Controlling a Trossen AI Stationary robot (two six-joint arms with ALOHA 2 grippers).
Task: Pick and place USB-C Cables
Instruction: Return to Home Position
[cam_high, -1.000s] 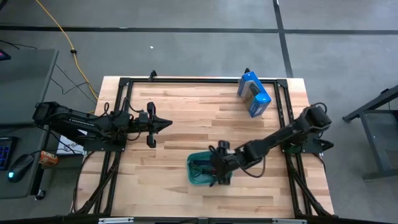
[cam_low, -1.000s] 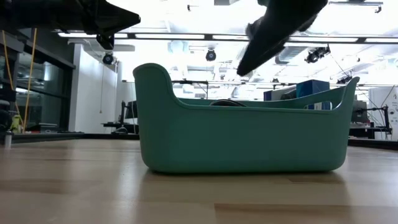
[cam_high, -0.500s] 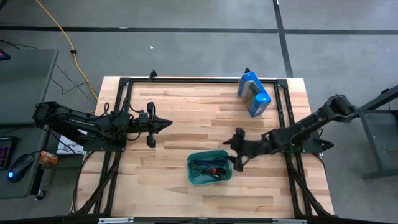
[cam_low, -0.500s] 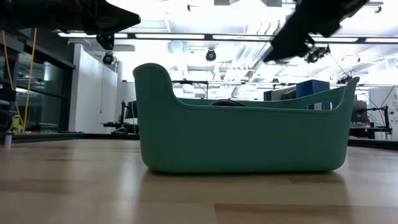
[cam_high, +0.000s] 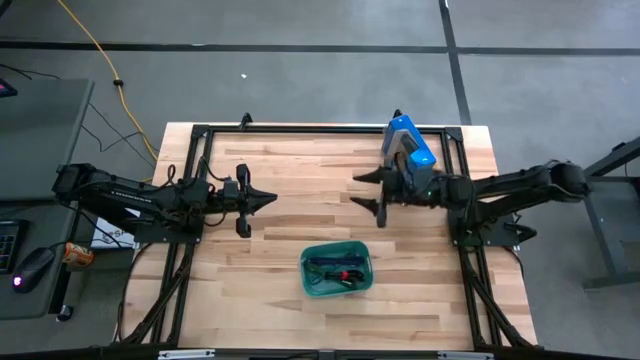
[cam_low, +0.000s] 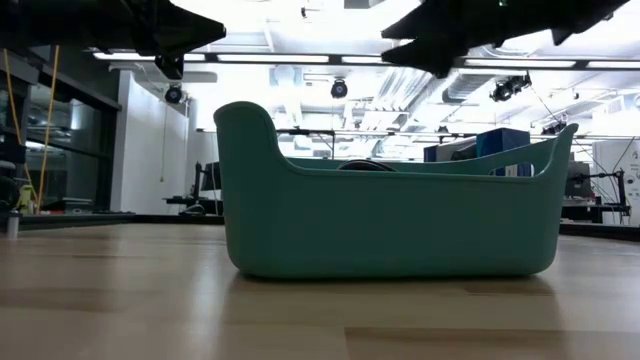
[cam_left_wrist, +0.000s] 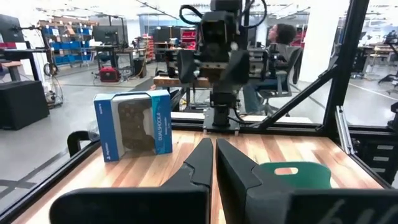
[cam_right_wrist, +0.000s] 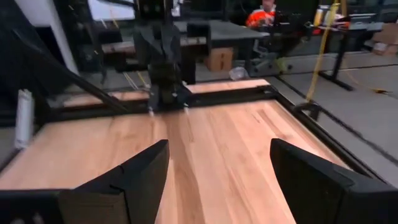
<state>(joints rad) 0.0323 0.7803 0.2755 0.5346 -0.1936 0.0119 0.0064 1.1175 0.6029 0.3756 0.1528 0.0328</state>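
The teal tub (cam_high: 337, 270) stands on the near middle of the table, and bundled USB-C cables (cam_high: 335, 268) in green, red and blue lie on its bottom. In the low view the tub's wall (cam_low: 390, 215) hides most of them. My right gripper (cam_high: 365, 192) hangs open and level over the table's middle, beyond the tub and beside the blue box (cam_high: 408, 150), with nothing between its fingers (cam_right_wrist: 217, 168). My left gripper (cam_high: 270, 200) waits shut and level over the table's left part, and its closed fingers (cam_left_wrist: 213, 155) point toward the right arm.
The blue box (cam_left_wrist: 134, 124) stands at the far right of the table inside the black frame rail (cam_high: 320, 130). Bare wood lies between the two grippers and left of the tub. People sit at desks in the room beyond (cam_left_wrist: 283, 37).
My right gripper has risen from over the tub and swung toward the table's far edge, tipping from a downward slant to level. It now hangs beside the blue box. The cables stay in the tub.
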